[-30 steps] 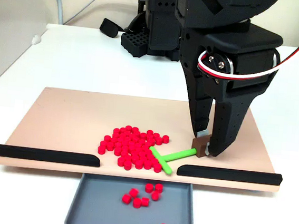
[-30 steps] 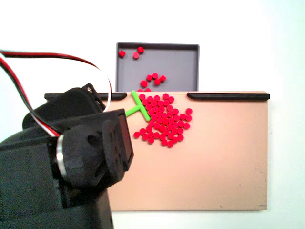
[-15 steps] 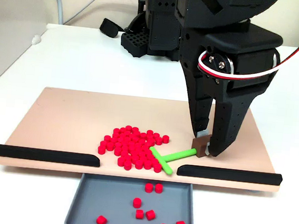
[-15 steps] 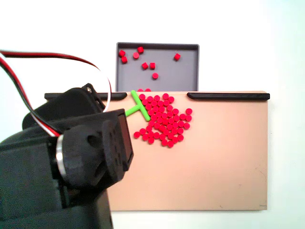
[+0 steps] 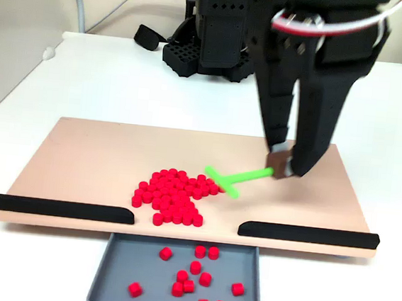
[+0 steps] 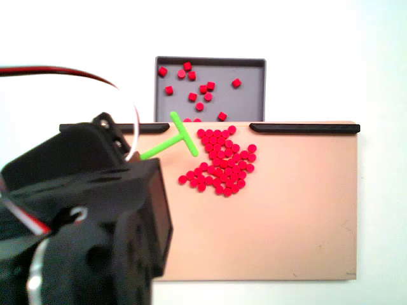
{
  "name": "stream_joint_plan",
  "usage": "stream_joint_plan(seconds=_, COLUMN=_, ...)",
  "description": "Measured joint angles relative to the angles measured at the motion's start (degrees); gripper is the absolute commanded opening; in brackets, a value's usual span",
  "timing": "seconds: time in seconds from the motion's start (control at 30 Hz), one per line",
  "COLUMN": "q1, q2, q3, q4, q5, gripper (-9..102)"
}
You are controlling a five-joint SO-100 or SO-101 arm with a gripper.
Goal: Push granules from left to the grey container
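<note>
A heap of red granules [image 5: 172, 195] [image 6: 222, 162] lies on the beige board [image 5: 86, 161] [image 6: 286, 216], near the gap between two black strips. Several more granules [image 5: 196, 274] [image 6: 194, 86] lie scattered in the grey container [image 5: 126, 264] [image 6: 249, 95] below that gap. My gripper [image 5: 283, 167] is shut on the brown end block of the green T-shaped pusher [image 5: 237, 178] [image 6: 170, 138]. The pusher hangs above the board, its crossbar at the heap's right edge in the front fixed view. In the fixed view from behind, the arm's body hides the fingers.
Black strips [image 5: 63, 209] [image 5: 308, 235] edge the board's front on either side of the gap. The arm's black base [image 5: 212, 38] and a white cable [image 5: 122, 4] sit at the back of the white table. The board's left part is bare.
The gripper has risen and drawn back from the board's front edge, lifting the green pusher away from the gap. More granules have dropped into the grey container and spread out.
</note>
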Motion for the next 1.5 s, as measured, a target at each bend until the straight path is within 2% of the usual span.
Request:
stream_joint_plan(seconds=0.2, q1=-1.67, q2=7.82, q3=2.2, q4=3.43, q5=-5.71, gripper=0)
stream_joint_plan(seconds=0.5, q1=-2.02, q2=19.6, q3=16.61, q4=5.27, q5=-19.6, gripper=0)
stream_joint_plan(seconds=1.03, q1=-3.34, q2=19.95, q3=18.28, q4=5.27, q5=-26.72, gripper=0)
stream_joint_plan(seconds=1.13, q1=-2.2, q2=19.95, q3=19.6, q4=5.27, q5=-31.9, gripper=0)
stream_joint_plan(seconds=1.3, q1=2.2, q2=19.95, q3=21.18, q4=5.27, q5=-47.9, gripper=0)
stream_joint_plan(seconds=1.5, q1=5.01, q2=21.53, q3=22.59, q4=4.92, q5=-57.22, gripper=0)
